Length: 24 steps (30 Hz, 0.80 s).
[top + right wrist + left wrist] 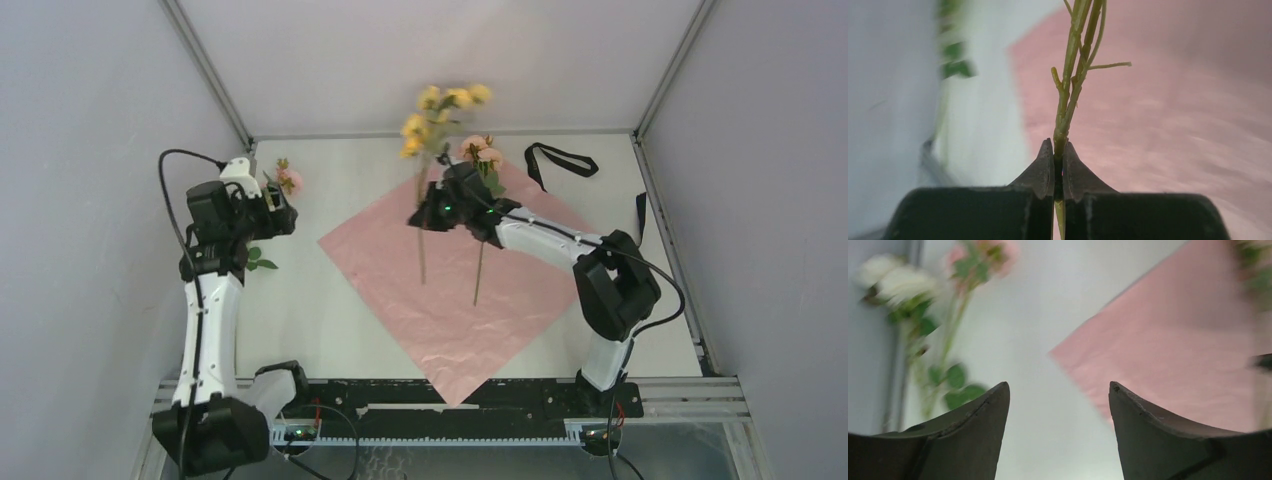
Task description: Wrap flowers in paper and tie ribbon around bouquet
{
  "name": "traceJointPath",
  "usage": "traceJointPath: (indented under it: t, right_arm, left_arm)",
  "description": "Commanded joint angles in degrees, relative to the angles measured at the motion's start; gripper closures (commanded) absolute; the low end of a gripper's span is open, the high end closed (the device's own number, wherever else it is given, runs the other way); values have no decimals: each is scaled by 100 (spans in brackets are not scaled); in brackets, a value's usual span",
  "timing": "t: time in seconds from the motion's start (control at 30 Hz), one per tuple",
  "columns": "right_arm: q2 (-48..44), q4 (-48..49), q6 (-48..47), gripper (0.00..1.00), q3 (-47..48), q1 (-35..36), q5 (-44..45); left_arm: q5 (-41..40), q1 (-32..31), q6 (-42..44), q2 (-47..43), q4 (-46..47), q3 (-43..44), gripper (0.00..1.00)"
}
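Fingers of my right gripper [1058, 146] are pressed flat together on a cluster of thin green stems [1071, 85], wiry and knobbed with short side shoots, which rise straight out from between the dark wedge-shaped tips. From above, that gripper [440, 210] holds the flowers [445, 108] over the far half of the paper [440, 300]: small ruffled yellow blooms fan out toward the back wall, a couple of pink ones sit just right of them, and two long bare stem ends trail back across the sheet, though I cannot tell whether they touch it. The paper lies flat, pink face up, as a big diamond with fine crinkles and one corner reaching the near edge of the smooth white table [300, 320]. My left gripper [1058, 390] stands wide apart with nothing between its curved matte-black fingers, off the paper's left corner. Just beside it lies a separate sprig [288, 180] with soft pink and cream heads and rounded green leaves. The ribbon [560, 158], a narrow black band, loops limply at the table's far right.
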Motion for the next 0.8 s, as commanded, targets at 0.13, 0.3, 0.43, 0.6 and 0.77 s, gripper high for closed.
traceJointPath:
  t: [0.13, 0.3, 0.43, 0.6, 0.77]
  right_arm:
    - [-144, -1494, -496, 100, -554, -870, 1210]
    - [64, -1635, -356, 77, -554, -1035, 1363]
    - [-26, -1785, -355, 56, -523, -1003, 1839]
    - [-262, -2460, -677, 53, -63, -633, 2577]
    - [-479, -2708, -871, 53, 172, -272, 2751]
  left_arm:
    - [-2127, 1357, 2482, 1156, -420, -574, 26]
    - [-2067, 2176, 2803, 1938, -330, -461, 37]
    - [-2064, 2428, 2845, 2517, -264, -195, 49]
    - [-1767, 2440, 2581, 2933, -262, 294, 53]
    - [-1599, 2438, 2084, 3640, -365, 981, 65]
